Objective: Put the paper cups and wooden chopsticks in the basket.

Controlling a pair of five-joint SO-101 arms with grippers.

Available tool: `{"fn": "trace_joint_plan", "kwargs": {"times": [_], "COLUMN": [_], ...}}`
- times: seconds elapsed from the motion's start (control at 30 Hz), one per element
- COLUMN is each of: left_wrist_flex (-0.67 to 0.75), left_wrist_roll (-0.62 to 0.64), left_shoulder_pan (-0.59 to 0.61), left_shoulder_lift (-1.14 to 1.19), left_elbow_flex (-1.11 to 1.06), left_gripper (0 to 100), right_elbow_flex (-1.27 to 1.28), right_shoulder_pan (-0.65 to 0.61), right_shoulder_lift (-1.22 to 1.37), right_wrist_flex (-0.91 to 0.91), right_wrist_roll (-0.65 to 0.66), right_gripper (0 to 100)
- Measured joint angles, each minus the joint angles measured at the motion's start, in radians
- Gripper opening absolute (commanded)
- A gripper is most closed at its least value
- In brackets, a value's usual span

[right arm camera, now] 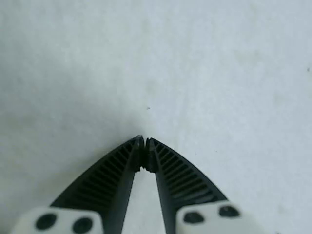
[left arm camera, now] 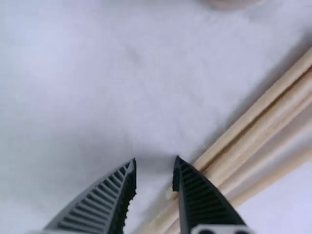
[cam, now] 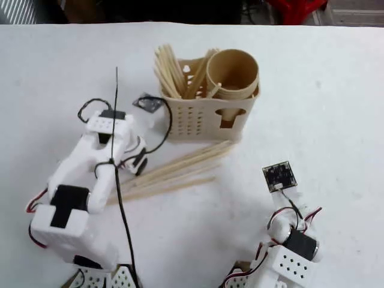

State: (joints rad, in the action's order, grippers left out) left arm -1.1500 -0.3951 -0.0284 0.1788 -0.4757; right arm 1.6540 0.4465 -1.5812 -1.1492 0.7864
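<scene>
A cream perforated basket stands at the table's middle back, holding a paper cup and a bunch of wooden chopsticks. More wooden chopsticks lie flat in front of the basket. My left gripper hangs open just above the table, at the near end of those loose chopsticks; one black finger overlaps a stick's end, nothing is held. My right gripper is shut on nothing over bare table; its arm sits at the front right.
A black cable runs across the left arm. The table's white top is bare to the right of the basket. Dark floor and red objects lie beyond the far edge.
</scene>
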Motion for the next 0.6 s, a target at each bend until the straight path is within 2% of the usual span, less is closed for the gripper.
{"fn": "trace_joint_plan", "kwargs": {"times": [0.17, 0.37, 0.6], "left_wrist_flex": [0.000, -0.021, -0.020], "left_wrist_roll": [-0.074, -0.084, 0.058], "left_shoulder_pan": [-0.021, -0.035, -0.041], "left_shoulder_lift": [-0.081, -0.143, -0.269], "left_elbow_flex": [-0.097, -0.120, -0.110], "left_gripper": [14, 14, 14], "right_elbow_flex": [0.000, 0.000, 0.000], "right_shoulder_pan": [0.000, 0.000, 0.000], "right_shoulder_lift": [0.000, 0.000, 0.000], "right_wrist_flex": [0.000, 0.000, 0.000], "right_wrist_roll": [0.000, 0.000, 0.000], "right_gripper": [1.7, 1.7, 1.7]}}
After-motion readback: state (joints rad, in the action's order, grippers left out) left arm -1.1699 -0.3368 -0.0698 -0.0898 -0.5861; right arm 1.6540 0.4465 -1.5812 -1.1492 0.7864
